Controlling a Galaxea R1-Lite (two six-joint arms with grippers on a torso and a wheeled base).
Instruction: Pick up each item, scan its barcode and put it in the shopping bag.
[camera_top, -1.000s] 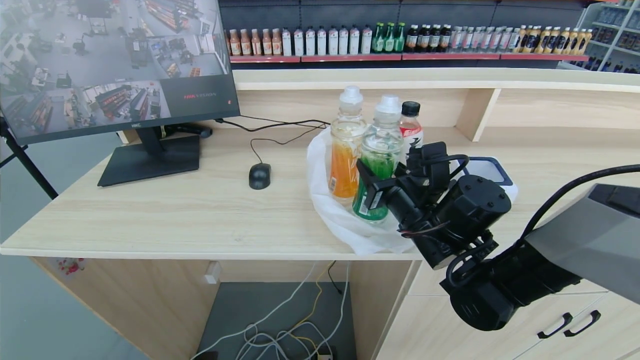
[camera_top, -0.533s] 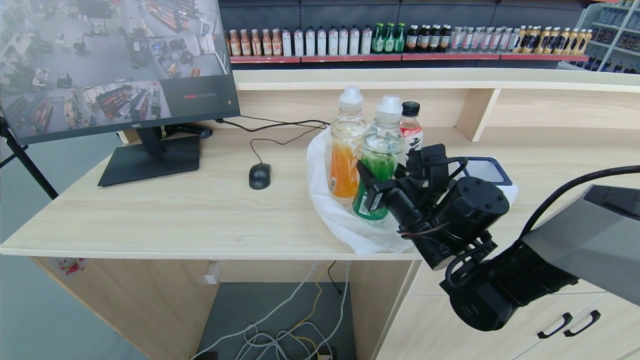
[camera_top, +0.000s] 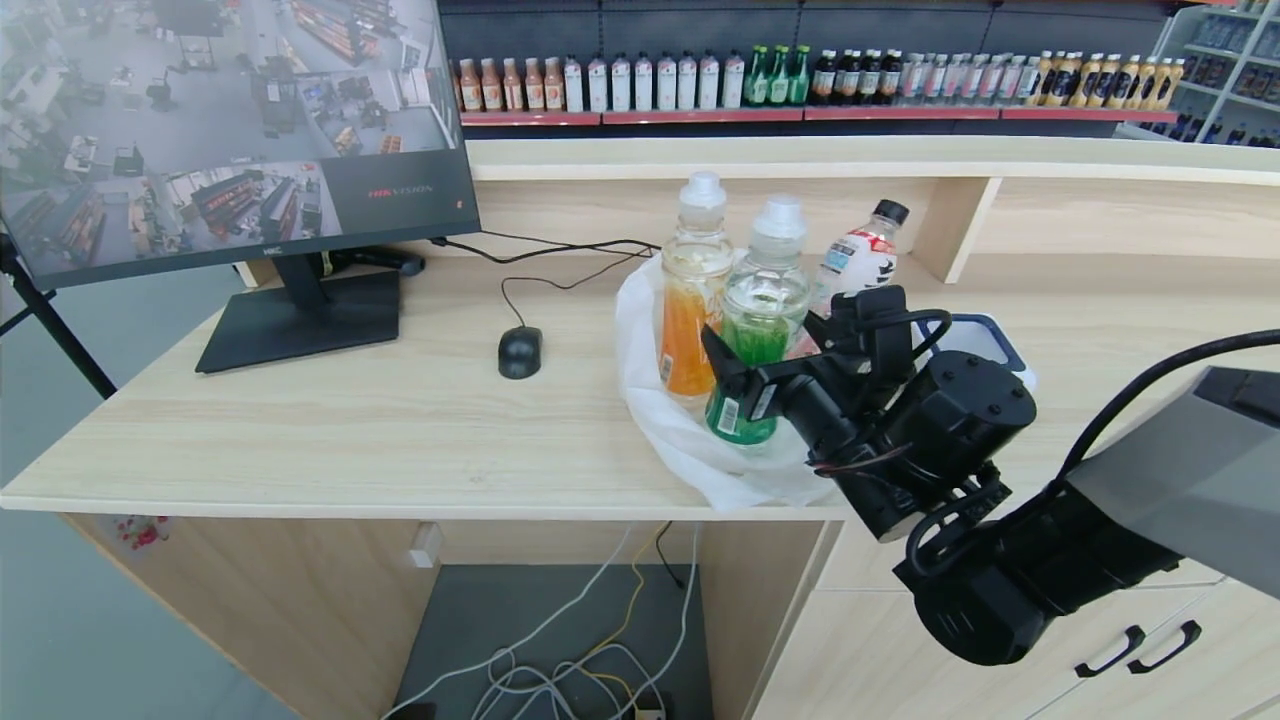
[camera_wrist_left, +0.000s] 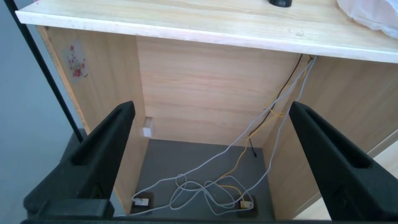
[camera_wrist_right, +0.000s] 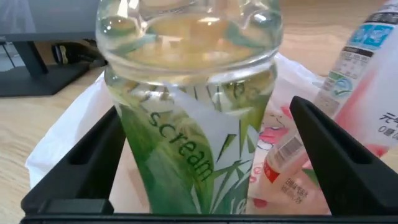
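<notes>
Right claw, fingers spread apart, flanks clear rounded green-labelled plastic bottle in crinkled white bag; pink-labelled bottle leans at two o'clock. Left claw likewise spread.

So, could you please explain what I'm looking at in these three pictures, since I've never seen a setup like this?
It is a two-armed robot at a wooden counter. The wide picture comes from a camera on its head; the other two come from cameras on its wrists, looking out between each arm's black jaws. On the counter are a monitor, a mouse and a slumped white shopping bag with three drinks on it: an orange bottle, a green bottle and a red-and-white bottle, which leans over. The right arm's jaws stand open on either side of the green bottle, so nothing looks gripped. The left arm's jaws, also open, are held above counter height in front of the counter, facing the cables underneath.
</notes>
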